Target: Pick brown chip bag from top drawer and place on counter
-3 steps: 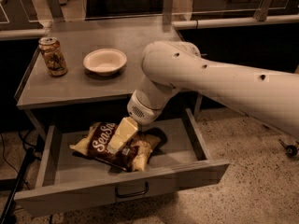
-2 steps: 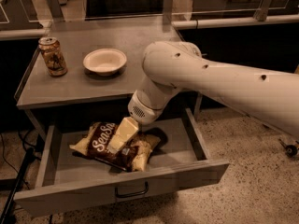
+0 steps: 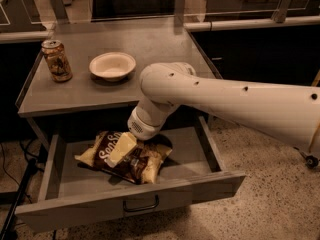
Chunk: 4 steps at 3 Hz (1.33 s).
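The brown chip bag (image 3: pixel 107 153) lies in the open top drawer (image 3: pixel 130 203), left of its middle, with pale yellow ends and white lettering facing up. My gripper (image 3: pixel 127 155) reaches down from the white arm into the drawer and is still coming down, open, above the bag. The bag still lies on the drawer floor. The counter (image 3: pixel 150 49) is the grey tabletop right above the drawer.
A white bowl (image 3: pixel 112 65) and a drink can (image 3: pixel 56 60) stand on the left half of the counter. The drawer's front panel carries a small curved handle (image 3: pixel 141 205). A dark cable or pole (image 3: pixel 17 199) runs along the floor at the left.
The arm and gripper have shifted very slightly over the bag. The bag stays in the same place in the drawer.
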{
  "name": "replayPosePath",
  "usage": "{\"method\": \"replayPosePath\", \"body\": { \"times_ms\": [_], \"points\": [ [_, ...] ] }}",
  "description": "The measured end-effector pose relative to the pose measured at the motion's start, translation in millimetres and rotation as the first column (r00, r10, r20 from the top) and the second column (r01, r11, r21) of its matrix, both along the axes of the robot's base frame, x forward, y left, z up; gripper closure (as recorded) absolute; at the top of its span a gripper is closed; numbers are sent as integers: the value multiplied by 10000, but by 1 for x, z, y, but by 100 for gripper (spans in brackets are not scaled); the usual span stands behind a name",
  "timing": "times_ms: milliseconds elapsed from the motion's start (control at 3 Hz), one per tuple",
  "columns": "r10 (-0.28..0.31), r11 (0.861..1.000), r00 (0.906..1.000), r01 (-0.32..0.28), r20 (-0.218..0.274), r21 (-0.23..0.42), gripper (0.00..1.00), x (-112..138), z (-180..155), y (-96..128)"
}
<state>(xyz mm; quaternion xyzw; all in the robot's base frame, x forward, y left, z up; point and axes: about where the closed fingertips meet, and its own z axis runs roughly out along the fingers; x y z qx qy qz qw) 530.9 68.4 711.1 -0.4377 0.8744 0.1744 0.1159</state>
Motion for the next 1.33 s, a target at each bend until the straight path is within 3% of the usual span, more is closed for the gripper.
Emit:
{"method": "replayPosePath", "body": {
  "times_ms": [333,667,1333],
  "points": [
    [1,10000,10000,-1,-9,1,0,0,0,0],
    [162,9998,9994,-159,-313,84,0,-7,-9,7],
    [78,9999,9954,-88,-957,-103,0,-10,-56,26]
  ]
}}
